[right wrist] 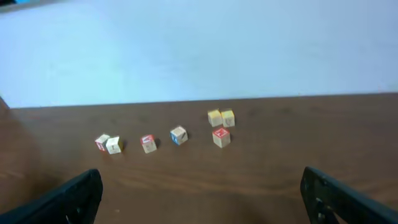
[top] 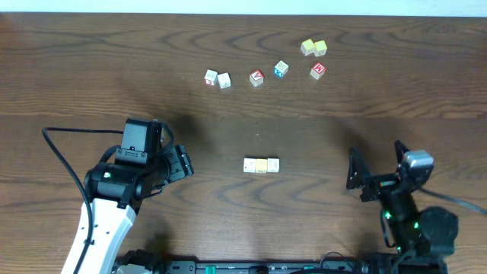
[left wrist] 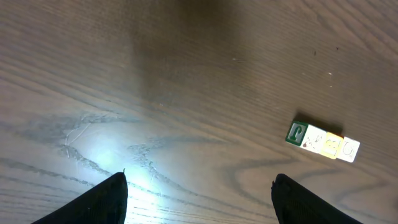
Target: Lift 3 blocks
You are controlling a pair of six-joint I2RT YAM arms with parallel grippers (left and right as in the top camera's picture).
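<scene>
- step in hand: the approach. nothing is lifted yet, and the three blocks (top: 261, 165) lie touching in a row in the middle of the table (top: 251, 228), between the two arms.
- left gripper (top: 181, 162): spread wide and empty, left of the row.
- right gripper (top: 373, 164): also wide and empty, to the row's right.
- next move, i'd judge — jaws down around the row's ends, squeezing it as one.
- count: three pale blocks; seven other cubes (top: 256, 78) scattered along the far side, some close together.
</scene>
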